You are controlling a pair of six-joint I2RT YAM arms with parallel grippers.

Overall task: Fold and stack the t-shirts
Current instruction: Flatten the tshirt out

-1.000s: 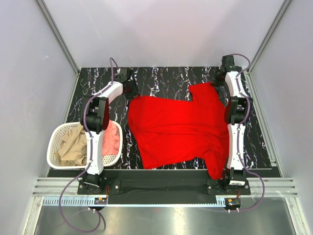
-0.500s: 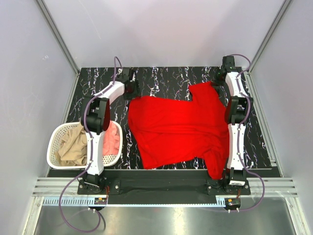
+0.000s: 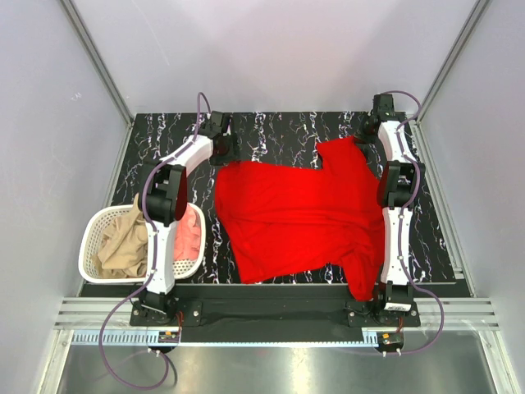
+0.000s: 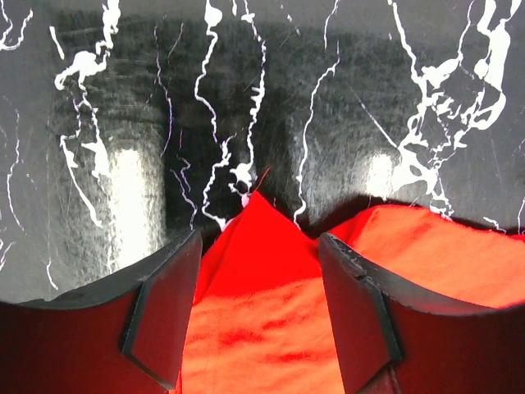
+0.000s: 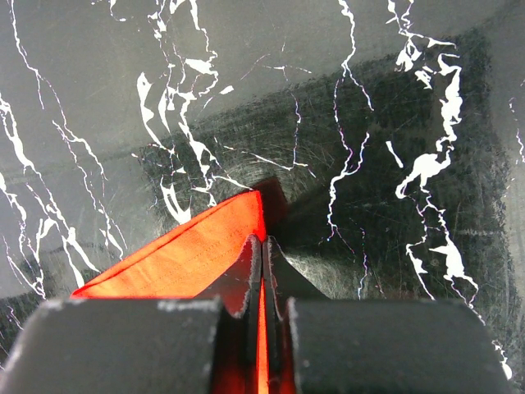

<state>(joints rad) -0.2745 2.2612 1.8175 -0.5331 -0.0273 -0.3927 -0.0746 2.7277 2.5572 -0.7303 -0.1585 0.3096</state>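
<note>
The left arm (image 3: pixel 164 197) rises from its base at the near edge of the bench (image 3: pixel 279 127), bends at a dark elbow above the basket (image 3: pixel 86 246), and sends its white forearm out toward the far edge, angled inward. Its wrist points down, so the left tool (image 3: pixel 223 148) hangs just over the far left corner of the red shirt (image 3: pixel 295 213). In the left wrist view the left tool (image 4: pixel 258 246) has its jaws well apart. A pointed corner of the red shirt (image 4: pixel 262 312) lies on the bench (image 4: pixel 123 98) in the gap between the two fingers (image 4: pixel 164 312). Nothing is gripped, and whether the fingers touch the cloth cannot be told.

The right arm (image 3: pixel 394 222) runs from its base straight along the right edge of the bench and reaches close to the far right corner, with the right tool (image 3: pixel 371 125) turned inward at the shirt's far right end. In the right wrist view the right tool (image 5: pixel 262 242) has its jaws pressed together on the edge of the red shirt (image 5: pixel 189 258), with a thin strip of red showing between them.

The red shirt lies spread over the middle and right of the bench, with one part hanging at the near edge beside the right arm's base. The basket sits at the near left corner and holds a tan shirt (image 3: pixel 123 242) and a pink shirt (image 3: pixel 189 234).
</note>
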